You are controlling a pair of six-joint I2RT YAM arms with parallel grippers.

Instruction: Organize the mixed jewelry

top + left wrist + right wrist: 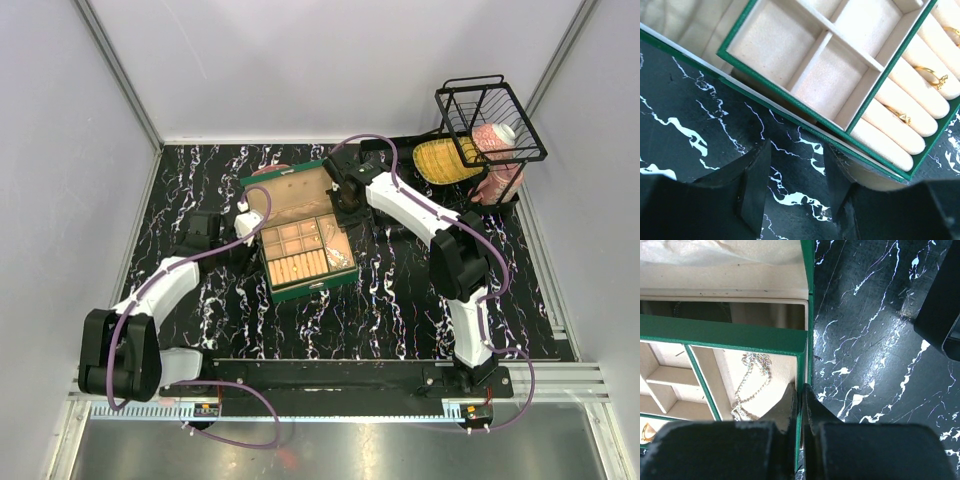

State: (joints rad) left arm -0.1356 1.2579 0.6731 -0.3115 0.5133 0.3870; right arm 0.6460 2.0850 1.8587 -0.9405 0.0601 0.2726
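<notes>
The green box (300,290) lies open mid-table, its tan tray inside. A silvery chain necklace (751,380) lies in the tray's corner compartment. Gold rings (932,75) sit in the tan ring rolls; one more ring (902,117) lies lower down. My right gripper (801,390) is shut on the tray's green right wall (803,347), one finger inside the necklace compartment and one outside. In the top view it (345,203) is at the box's far right corner. My left gripper (797,165) is open and empty over the marble, beside the box's left edge (250,225).
A black wire basket (490,120) with yellow and pink items stands tipped at the back right. A dark block (940,305) sits on the marble to the right of the box. Grey walls close in the black marble table (400,300).
</notes>
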